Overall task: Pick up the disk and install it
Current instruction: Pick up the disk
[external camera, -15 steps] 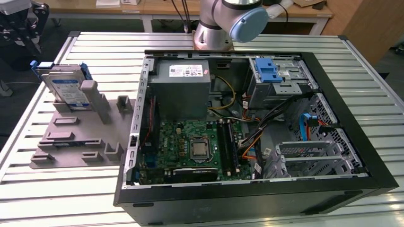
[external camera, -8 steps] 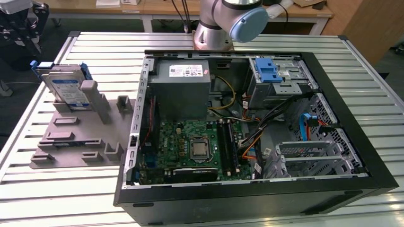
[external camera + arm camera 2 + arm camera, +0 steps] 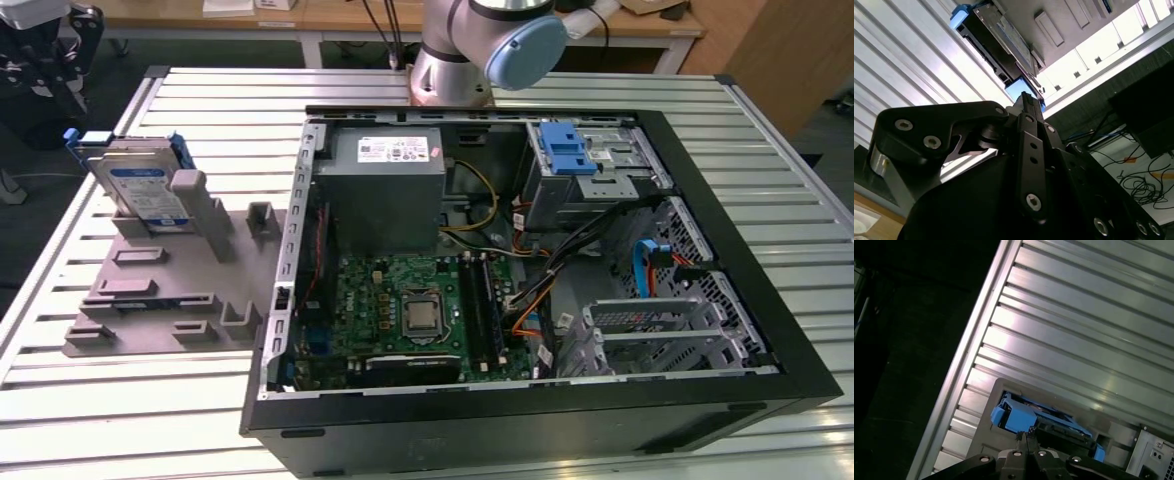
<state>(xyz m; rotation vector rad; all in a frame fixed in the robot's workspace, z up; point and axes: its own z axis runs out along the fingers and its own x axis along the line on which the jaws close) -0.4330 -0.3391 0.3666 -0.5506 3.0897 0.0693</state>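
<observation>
Work is only at its start: the disk [image 3: 144, 190] stands upright in the grey holder [image 3: 147, 300] at upper left of the exterior view, outside the computer case [image 3: 534, 420], while the gripper [image 3: 1024, 436], closed on nothing, hangs apart from it, its arm [image 3: 467, 60] cut off at the top edge.

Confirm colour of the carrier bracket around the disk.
The bracket is blue, framing the silver disk; clearest in the exterior view.

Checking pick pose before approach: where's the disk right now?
On the exterior view's left, the disk stands on edge in the grey holder on the slatted table, beside the open computer case.
</observation>
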